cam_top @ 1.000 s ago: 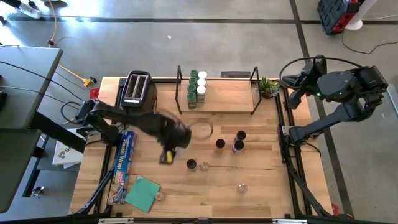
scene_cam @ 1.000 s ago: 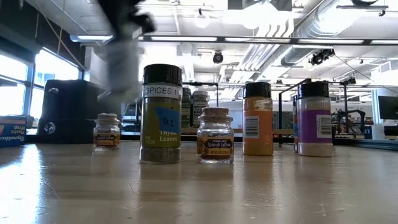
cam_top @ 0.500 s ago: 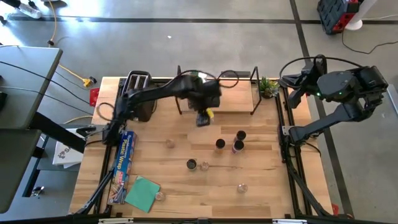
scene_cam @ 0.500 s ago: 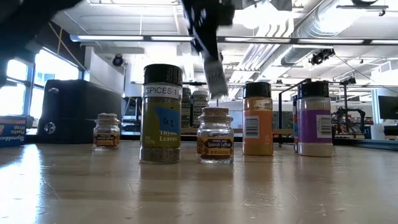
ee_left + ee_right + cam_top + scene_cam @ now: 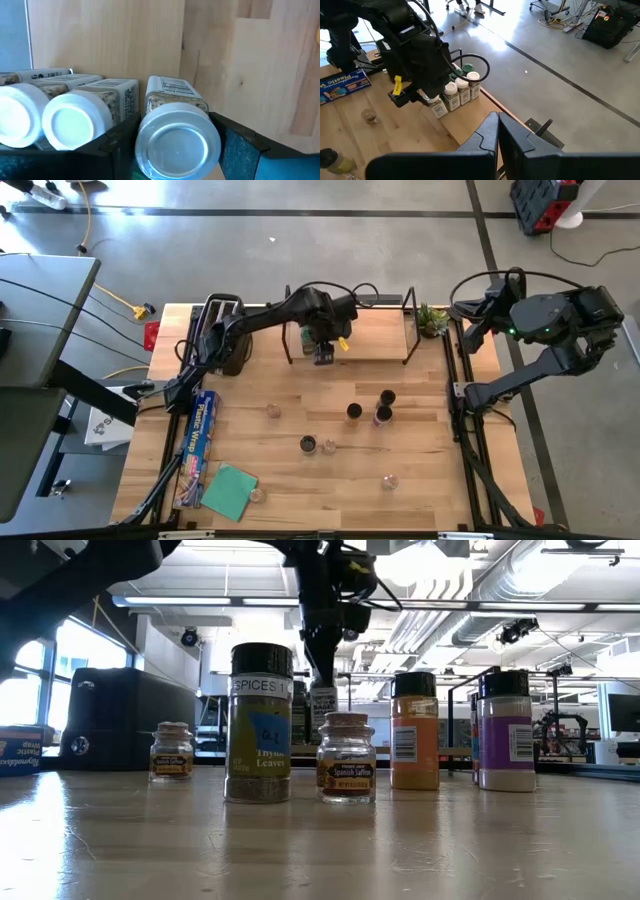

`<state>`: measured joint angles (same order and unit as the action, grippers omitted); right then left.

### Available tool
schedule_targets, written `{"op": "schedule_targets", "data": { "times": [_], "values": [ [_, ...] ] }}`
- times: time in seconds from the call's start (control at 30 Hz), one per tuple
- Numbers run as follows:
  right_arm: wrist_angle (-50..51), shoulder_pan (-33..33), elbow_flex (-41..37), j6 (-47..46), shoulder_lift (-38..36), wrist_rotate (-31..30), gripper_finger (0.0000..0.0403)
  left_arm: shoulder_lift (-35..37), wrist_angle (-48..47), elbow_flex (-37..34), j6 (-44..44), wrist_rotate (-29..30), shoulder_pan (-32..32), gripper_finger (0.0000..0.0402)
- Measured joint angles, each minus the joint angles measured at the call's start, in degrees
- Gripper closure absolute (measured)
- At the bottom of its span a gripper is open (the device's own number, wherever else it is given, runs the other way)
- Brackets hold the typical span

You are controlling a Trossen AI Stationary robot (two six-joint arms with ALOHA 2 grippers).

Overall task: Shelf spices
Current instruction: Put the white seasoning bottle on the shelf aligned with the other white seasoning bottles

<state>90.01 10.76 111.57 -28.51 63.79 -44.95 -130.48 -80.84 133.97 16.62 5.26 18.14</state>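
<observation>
My left gripper point(image 5: 323, 352) is over the near side of the light-wood shelf point(image 5: 375, 338) and opening around a silver-capped spice jar point(image 5: 177, 142). That jar stands beside a row of white-capped jars point(image 5: 75, 122) on the shelf, with green-capped jars point(image 5: 311, 308) to their left. In the low view the same jar point(image 5: 322, 700) is under the gripper. Several loose jars stand on the table, among them black-capped ones point(image 5: 353, 411) and small clear ones point(image 5: 272, 411). My right gripper point(image 5: 497, 131) is shut and waits off the table's right edge. My left gripper is letting go of the silver-capped jar between its two fingers, one finger point(image 5: 120, 147) on each side of the upper body point(image 5: 172, 97), just under the cap. The fingers come from above, pointing down. The jar is about upright; whether its base rests on the shelf, I cannot tell.
A black-and-silver toaster point(image 5: 218, 325) stands left of the shelf and a small potted plant point(image 5: 432, 318) to its right. A plastic wrap box point(image 5: 200, 442) and a green cloth point(image 5: 230, 490) lie at the table's near left. Bare wood shows between shelf and loose jars.
My left gripper has swung from the table's left middle, near the plastic wrap box, toward the far edge. It carried the jar to the shelf. In the last half second it came down and brought the jar from a tilt to about upright beside the white-capped row.
</observation>
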Motion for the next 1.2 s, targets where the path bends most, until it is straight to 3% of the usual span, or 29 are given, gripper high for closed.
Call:
{"op": "schedule_targets", "data": {
  "times": [0.77, 1.2],
  "values": [
    [0.0, 0.0, 0.0, 0.2, 0.0, 0.0, 0.0398, 0.0, 1.5, 0.0, -2.0, 1.6, 1.0, 0.0156],
    [0.0, 0.0, 0.0, 0.4, 0.0, 0.0, 0.0398, 0.0, 2.0, -0.1, 0.3, 8.8, 1.1, 0.014]
  ]
}}
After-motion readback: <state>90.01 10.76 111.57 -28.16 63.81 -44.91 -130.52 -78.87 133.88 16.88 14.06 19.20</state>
